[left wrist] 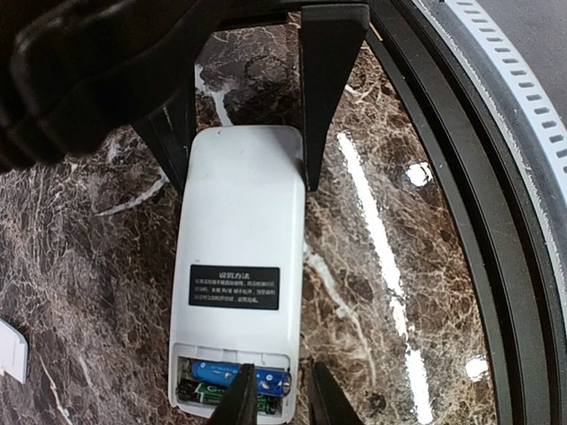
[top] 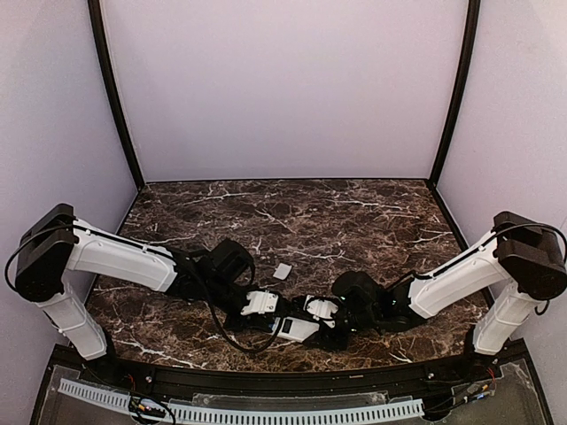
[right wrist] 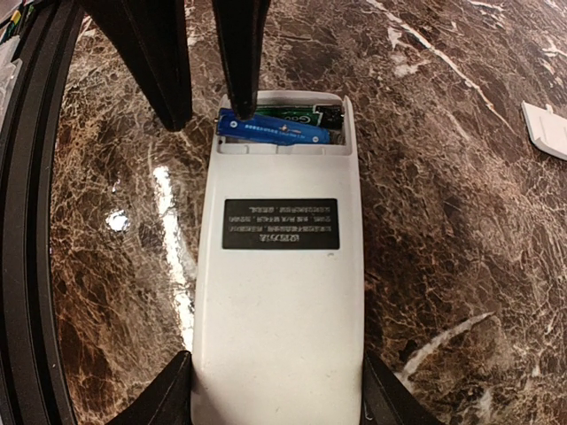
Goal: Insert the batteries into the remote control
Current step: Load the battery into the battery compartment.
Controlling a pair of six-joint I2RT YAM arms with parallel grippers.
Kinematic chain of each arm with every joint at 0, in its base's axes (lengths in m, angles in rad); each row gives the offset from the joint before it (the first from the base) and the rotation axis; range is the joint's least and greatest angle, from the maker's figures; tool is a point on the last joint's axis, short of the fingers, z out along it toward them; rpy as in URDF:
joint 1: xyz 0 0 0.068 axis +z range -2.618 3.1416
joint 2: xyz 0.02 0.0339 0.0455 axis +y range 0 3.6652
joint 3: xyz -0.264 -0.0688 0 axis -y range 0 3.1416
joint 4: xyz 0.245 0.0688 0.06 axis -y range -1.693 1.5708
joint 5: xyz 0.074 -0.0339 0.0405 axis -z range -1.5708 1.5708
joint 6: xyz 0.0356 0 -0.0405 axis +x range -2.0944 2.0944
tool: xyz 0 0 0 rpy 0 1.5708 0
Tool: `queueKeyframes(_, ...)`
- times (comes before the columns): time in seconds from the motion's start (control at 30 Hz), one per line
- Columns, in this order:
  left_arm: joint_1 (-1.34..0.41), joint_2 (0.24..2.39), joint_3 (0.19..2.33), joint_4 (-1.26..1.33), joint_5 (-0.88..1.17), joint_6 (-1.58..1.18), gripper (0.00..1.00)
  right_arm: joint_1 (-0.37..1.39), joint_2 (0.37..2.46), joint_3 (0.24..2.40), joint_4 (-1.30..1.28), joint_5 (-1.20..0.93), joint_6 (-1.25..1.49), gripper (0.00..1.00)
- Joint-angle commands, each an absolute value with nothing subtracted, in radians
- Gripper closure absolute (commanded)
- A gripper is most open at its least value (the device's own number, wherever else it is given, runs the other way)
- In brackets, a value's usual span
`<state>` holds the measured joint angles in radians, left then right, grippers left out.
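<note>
The remote control (top: 297, 329) lies back up on the marble near the front edge, its battery bay open. In the bay lie two batteries, a blue one (left wrist: 221, 378) and a green-and-black one (left wrist: 205, 396) beside it. My right gripper (right wrist: 275, 357) is shut on the remote's closed end, one finger against each long side. My left gripper (left wrist: 281, 365) is over the bay end with its jaws a little apart. One fingertip (left wrist: 241, 390) rests on the blue battery (right wrist: 275, 131), and the other stands just outside the remote's side wall.
A small loose white cover (top: 283, 271) lies on the marble just behind the grippers and also shows in the right wrist view (right wrist: 545, 128). The table's black front rim (left wrist: 461, 221) runs close beside the remote. Enclosure walls stand at the back and both sides.
</note>
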<state>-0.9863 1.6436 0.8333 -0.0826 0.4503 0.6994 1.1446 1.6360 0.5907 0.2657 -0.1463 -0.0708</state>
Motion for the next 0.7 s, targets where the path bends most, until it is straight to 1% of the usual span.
queueKeyframes(0.0,-0.99,1.65,0.85,-0.081,0.441,0.698,0.79,1.138,1.644,0.577,0.221,-0.16,-0.061,1.0)
queueKeyframes(0.33,-0.991,1.675,0.848,-0.066,0.416,0.698,0.86,1.138,1.64,0.575,0.224,-0.17,-0.064,1.0)
queueKeyframes(0.67,-0.983,1.696,0.848,-0.038,0.376,0.686,0.9,1.138,1.643,0.578,0.224,-0.193,-0.074,1.0)
